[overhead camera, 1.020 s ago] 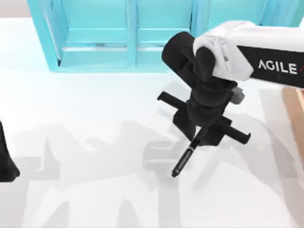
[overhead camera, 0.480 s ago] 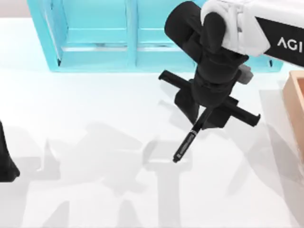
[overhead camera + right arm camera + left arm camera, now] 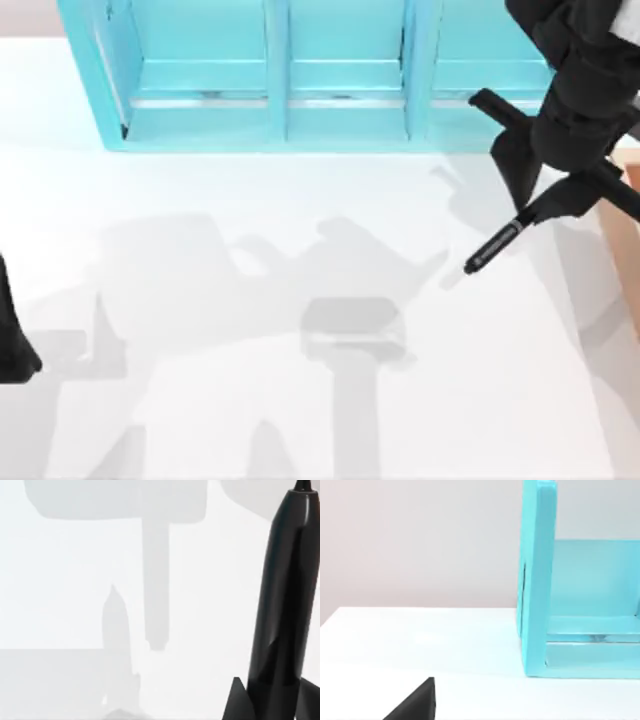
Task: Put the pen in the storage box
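My right gripper hangs above the table at the right of the top view, shut on the upper end of the pen. The slim black pen slants down and to the left from the jaws, its tip over bare table. In the right wrist view the pen rises as a dark shaft from between the fingertips. The storage box shows as a light brown strip at the right edge, just right of the gripper. My left arm is parked at the left edge.
The large turquoise shelf unit runs along the back of the table and stands close behind the right gripper. Its side wall appears in the left wrist view. White tabletop spreads across the middle and front.
My right gripper has carried the pen up off the middle of the table and to the right, toward the storage box. The left arm has stayed still.
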`<state>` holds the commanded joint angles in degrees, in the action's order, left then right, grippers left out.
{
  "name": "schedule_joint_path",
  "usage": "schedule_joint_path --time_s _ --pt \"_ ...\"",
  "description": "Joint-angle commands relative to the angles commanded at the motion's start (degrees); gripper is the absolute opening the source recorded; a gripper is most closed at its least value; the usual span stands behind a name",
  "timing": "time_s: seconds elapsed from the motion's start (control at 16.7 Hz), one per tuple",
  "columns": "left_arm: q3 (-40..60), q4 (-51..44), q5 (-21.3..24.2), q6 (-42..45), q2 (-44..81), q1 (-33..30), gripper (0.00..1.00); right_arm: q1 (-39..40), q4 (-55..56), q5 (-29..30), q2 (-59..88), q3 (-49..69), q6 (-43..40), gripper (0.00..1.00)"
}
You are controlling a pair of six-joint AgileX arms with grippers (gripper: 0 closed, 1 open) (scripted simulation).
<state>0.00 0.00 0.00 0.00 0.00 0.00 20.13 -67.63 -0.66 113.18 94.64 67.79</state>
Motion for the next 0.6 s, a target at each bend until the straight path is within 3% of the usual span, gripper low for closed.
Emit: schedule_joint_path --time_s 0.36,0.6 --pt "0.0 0.0 0.0 0.0 0.0 0.0 1.00 -31.1 -2.0 -0.5 -4.1 -4.1 -3.8 0.00" --pt "0.0 0.0 0.0 0.0 0.0 0.0 1.00 -45.7 -2.5 -1.2 -7.0 -6.2 -6.2 0.00"
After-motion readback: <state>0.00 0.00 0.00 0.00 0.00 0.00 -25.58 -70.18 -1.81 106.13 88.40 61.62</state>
